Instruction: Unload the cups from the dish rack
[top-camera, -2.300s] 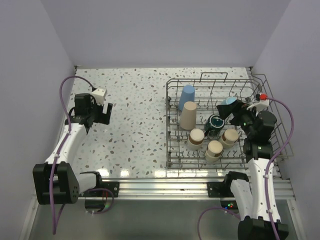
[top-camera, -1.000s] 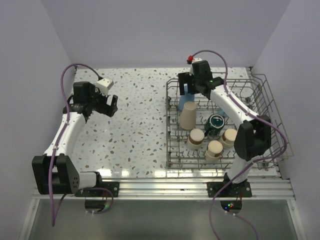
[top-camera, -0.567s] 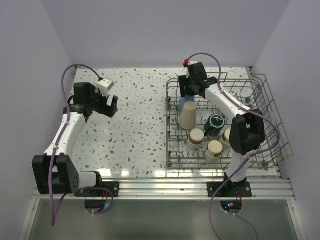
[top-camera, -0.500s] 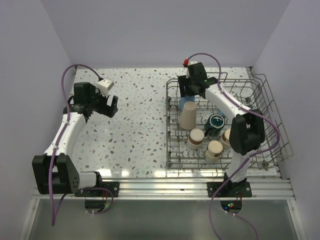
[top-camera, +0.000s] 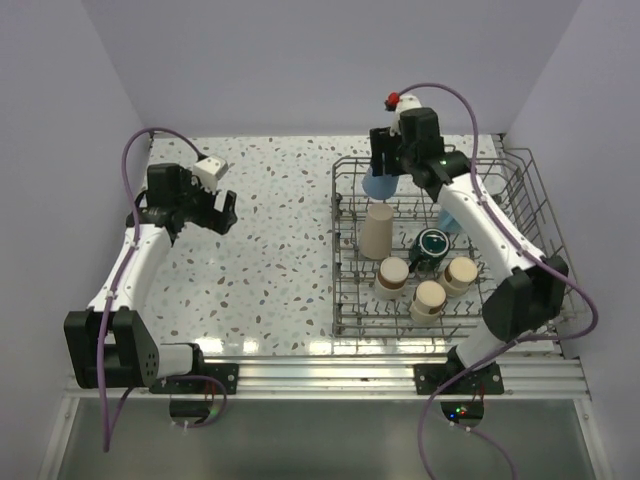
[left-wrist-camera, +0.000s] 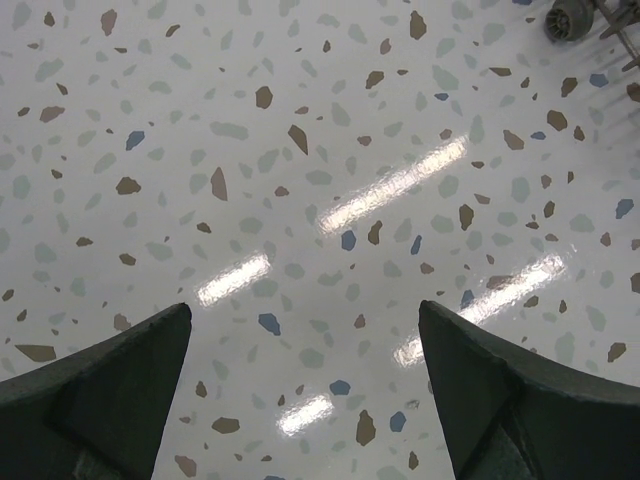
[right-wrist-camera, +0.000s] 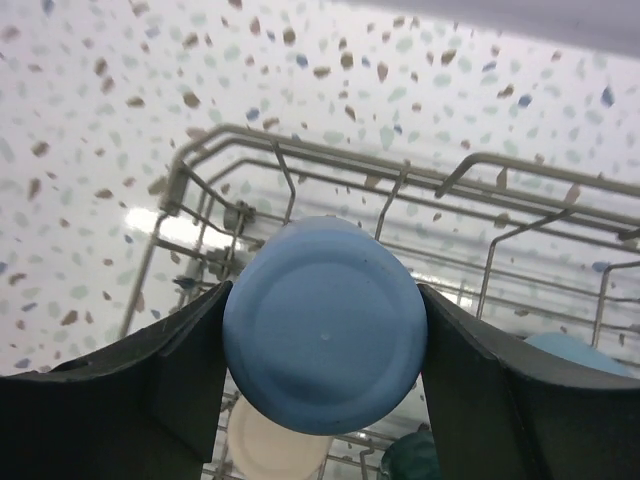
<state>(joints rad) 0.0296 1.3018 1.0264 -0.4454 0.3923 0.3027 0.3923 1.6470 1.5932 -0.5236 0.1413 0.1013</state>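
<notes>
Clamping light blue tumbler (right-wrist-camera: 325, 325), right tool (top-camera: 383, 172) moved left since before, left tool (left-wrist-camera: 305, 385) wide.

White table (top-camera: 270, 250) speckled with brown, grey and blue flecks, glossy, bright streaks of reflected light along its near edge, plain pale lavender walls (top-camera: 320, 60) behind and on both sides, metal rail (top-camera: 320, 372) in front

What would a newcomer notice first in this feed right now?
First, the right gripper, clamped on the upside-down light blue tumbler at the far left corner of the dish rack. Next, the cups waiting in the rack: a tall beige tumbler, a dark teal mug and three short beige cups. The left gripper hangs open over the speckled table, well left of the rack.
</notes>
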